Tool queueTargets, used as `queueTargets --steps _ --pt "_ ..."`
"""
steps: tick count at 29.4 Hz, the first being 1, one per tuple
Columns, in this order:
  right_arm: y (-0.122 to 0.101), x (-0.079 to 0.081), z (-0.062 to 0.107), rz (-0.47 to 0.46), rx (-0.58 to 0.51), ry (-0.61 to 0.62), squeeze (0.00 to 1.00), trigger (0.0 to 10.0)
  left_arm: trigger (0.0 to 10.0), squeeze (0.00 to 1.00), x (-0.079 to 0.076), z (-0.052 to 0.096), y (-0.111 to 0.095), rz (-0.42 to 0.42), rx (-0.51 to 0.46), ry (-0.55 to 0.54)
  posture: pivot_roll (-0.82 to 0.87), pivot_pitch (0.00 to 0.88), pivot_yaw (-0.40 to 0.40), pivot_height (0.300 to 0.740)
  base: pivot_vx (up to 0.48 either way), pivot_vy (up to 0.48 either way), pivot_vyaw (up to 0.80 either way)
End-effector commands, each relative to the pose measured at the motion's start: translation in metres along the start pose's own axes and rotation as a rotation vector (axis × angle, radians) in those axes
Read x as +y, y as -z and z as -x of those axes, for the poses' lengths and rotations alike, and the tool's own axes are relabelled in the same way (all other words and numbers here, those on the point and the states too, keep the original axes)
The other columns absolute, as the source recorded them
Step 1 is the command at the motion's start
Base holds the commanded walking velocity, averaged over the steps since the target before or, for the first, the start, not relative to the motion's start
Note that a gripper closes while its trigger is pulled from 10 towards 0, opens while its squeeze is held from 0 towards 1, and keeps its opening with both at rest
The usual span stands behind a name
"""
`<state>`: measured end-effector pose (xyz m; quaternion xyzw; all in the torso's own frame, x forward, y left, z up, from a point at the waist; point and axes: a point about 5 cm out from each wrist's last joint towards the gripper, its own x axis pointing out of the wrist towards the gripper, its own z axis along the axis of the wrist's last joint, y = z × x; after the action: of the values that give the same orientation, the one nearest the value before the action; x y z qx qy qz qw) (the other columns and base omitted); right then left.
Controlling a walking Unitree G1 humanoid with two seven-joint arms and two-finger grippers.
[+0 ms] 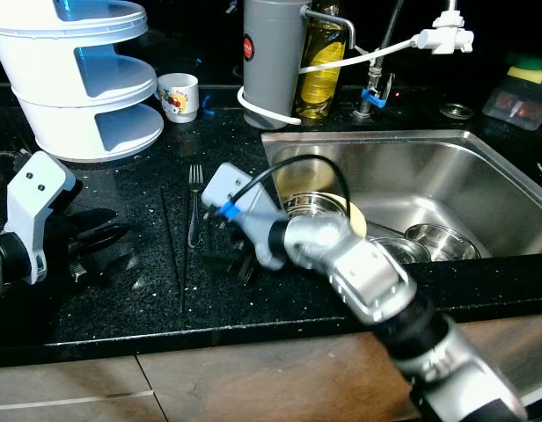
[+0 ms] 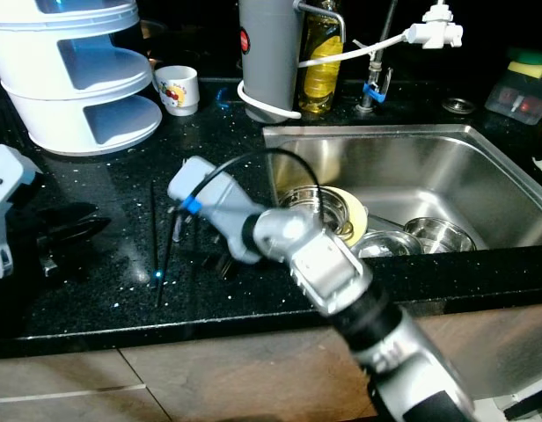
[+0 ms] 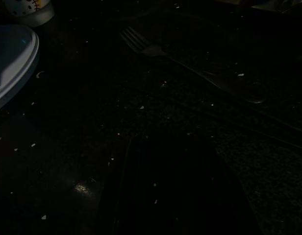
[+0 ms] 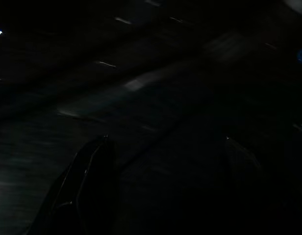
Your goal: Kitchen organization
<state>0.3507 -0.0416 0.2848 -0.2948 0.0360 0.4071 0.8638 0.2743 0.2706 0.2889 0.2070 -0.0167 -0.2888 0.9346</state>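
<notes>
A steel fork (image 1: 194, 207) lies on the black speckled counter (image 1: 121, 299), tines toward the back. It also appears in the left wrist view as a dim fork (image 3: 180, 61). Thin dark chopsticks (image 2: 157, 281) lie just left of the fork. My right arm reaches across the sink's front corner. Its right gripper (image 1: 245, 264) is down on the counter just right of the fork handle and open. In the dark right wrist view nothing can be made out between the two spread fingers (image 4: 87, 186). My left gripper (image 1: 95, 242) rests low over the counter at the far left, pointing toward the chopsticks.
A white three-tier rack (image 1: 86, 79) and a small printed cup (image 1: 179, 95) stand at the back left. A grey canister (image 1: 273, 57), an oil bottle (image 1: 322, 66) and the tap stand behind the steel sink (image 1: 482, 176), which holds steel bowls (image 1: 438, 239) and a yellow plate.
</notes>
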Motion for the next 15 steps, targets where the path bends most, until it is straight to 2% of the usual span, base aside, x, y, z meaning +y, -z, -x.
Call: queueTargets --steps 1,5,9,10,11,12,15 --pt "0.031 -0.005 -0.005 -0.024 0.127 0.031 0.0 10.0 10.0 0.0 0.001 0.002 -0.002 -0.024 0.014 -0.001 0.04 0.217 -0.06 0.74 0.0 0.0 0.0" --pt "0.033 -0.013 -0.004 -0.035 0.128 0.057 0.0 10.0 10.0 0.0 0.001 0.002 -0.002 -0.025 0.014 -0.004 0.04 0.218 -0.061 0.74 0.0 0.0 0.0" --pt "0.037 -0.013 -0.008 -0.099 0.109 0.03 0.0 10.0 10.0 0.0 0.0 0.003 -0.002 -0.024 0.015 -0.002 0.04 0.221 -0.061 0.74 0.0 0.0 0.0" --pt "0.038 -0.009 -0.01 -0.172 0.089 -0.004 0.0 4.4 10.0 0.0 0.0 0.002 -0.002 -0.022 0.015 0.002 0.04 0.221 -0.061 0.74 0.0 0.0 0.0" --pt "0.039 -0.007 -0.012 -0.223 0.074 -0.029 0.0 4.4 10.0 0.0 -0.001 0.002 -0.002 -0.021 0.016 0.005 0.04 0.221 -0.061 0.74 0.0 0.0 0.0" --pt "0.04 -0.004 -0.013 -0.264 0.064 -0.05 0.0 0.0 10.0 0.0 -0.001 0.002 -0.002 -0.021 0.016 0.007 0.04 0.221 -0.061 0.74 0.0 0.0 0.0" --pt "0.043 0.001 -0.016 -0.306 0.068 -0.081 0.0 0.0 10.0 0.0 -0.001 0.001 -0.002 -0.02 0.017 0.012 0.04 0.222 -0.059 0.74 0.0 0.0 0.0"
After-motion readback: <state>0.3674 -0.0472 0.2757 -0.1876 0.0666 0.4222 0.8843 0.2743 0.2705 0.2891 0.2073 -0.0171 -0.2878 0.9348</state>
